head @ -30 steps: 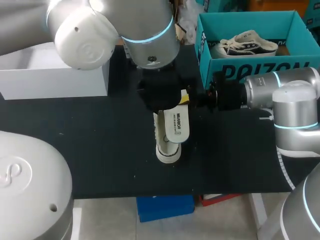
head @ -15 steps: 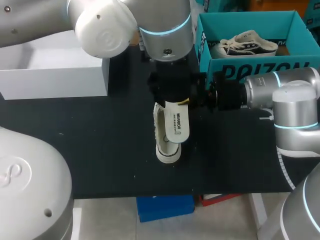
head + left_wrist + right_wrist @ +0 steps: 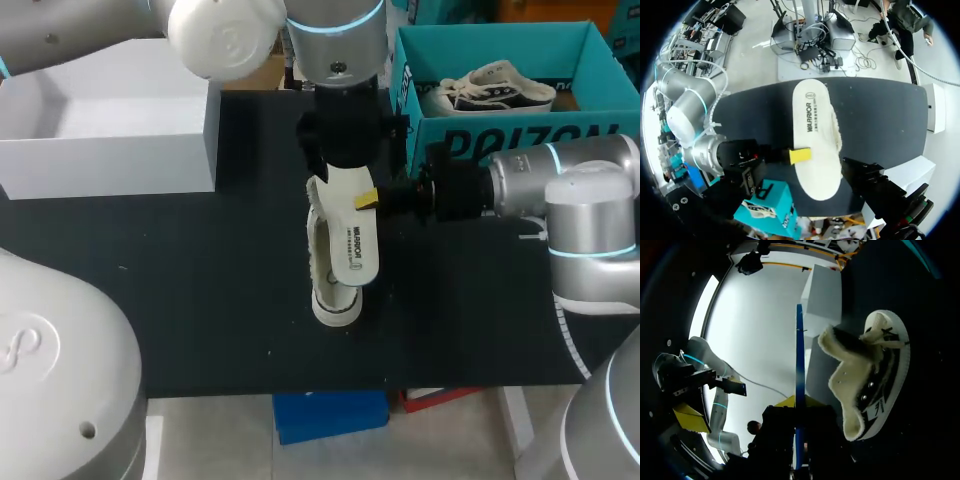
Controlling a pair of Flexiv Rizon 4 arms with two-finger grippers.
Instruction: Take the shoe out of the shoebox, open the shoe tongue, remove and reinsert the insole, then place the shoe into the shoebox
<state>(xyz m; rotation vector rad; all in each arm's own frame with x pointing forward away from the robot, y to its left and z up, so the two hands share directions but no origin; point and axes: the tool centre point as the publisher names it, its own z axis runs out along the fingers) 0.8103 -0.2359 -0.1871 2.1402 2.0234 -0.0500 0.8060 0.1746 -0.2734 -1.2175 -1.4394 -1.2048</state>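
While the right gripper [image 3: 372, 199] pinches the insole [image 3: 352, 248] by its side edge, the left gripper [image 3: 345, 160] hangs over its far end, wide open. The insole is held lengthwise above the shoe on the black mat [image 3: 200, 260], just short of the shoebox [image 3: 500, 135] — the right arm has the better claim.

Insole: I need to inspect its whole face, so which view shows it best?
The left wrist view: the insole faces the camera, nearly its full outline visible. The head view has one end covered by the left arm, over the shoe. The right wrist view shows it edge-on, only a thin strip.
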